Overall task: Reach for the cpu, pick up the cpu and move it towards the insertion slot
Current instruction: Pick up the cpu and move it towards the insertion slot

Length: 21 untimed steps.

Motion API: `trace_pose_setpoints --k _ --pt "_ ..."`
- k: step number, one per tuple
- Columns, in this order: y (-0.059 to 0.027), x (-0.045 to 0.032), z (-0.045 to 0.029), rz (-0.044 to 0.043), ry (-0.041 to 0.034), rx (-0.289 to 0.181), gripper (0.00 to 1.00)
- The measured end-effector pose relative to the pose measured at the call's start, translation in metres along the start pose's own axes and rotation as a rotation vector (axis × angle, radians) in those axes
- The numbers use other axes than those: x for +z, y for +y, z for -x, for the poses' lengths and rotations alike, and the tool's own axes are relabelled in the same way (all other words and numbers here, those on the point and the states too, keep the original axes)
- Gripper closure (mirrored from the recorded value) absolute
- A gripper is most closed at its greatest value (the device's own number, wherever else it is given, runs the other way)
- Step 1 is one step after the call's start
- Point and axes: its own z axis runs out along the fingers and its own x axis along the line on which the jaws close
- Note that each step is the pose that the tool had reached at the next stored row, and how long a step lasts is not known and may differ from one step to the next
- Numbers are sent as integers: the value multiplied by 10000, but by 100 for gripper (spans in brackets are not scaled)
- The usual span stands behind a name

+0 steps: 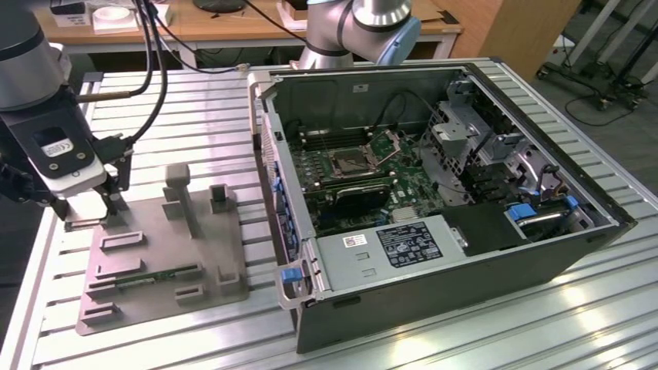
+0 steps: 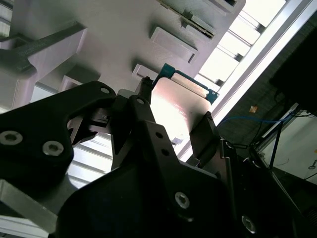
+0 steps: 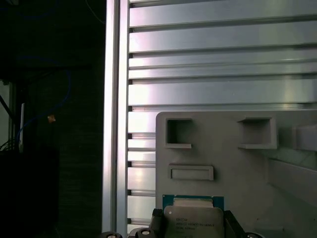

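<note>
Currently the claw (image 1: pixel 88 213) sits at the exterior view's left, low over the far-left end of a grey holder tray (image 1: pixel 165 258) on the slatted desk (image 1: pixel 185 347). In the second wrist view the cpu (image 2: pixel 181 111) lies flat between the two dark fingers (image 2: pixel 142 99), shiny metal top facing the camera and a thin green edge past the tips. In the first wrist view the fingers touch two opposite sides of the cpu (image 3: pixel 193 220), so I judge the claw clenched on it. I cannot tell whether it is lifted clear of the tray. The insertion slot (image 1: pixel 353 162) is well apart, at the exterior view's centre inside the open computer case (image 1: pixel 411 308). It lies to the exterior view's right and a bit up-frame from the claw, past the tray and over the case's side wall. The hinged plate (image 1: pixel 390 142) stands tilted up beside the slot.
</note>
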Motion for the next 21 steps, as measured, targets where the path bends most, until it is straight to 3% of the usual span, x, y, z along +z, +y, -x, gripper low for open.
trace_pose_setpoints --k 21 --pt "1 -46 -1 1 2 0 45"
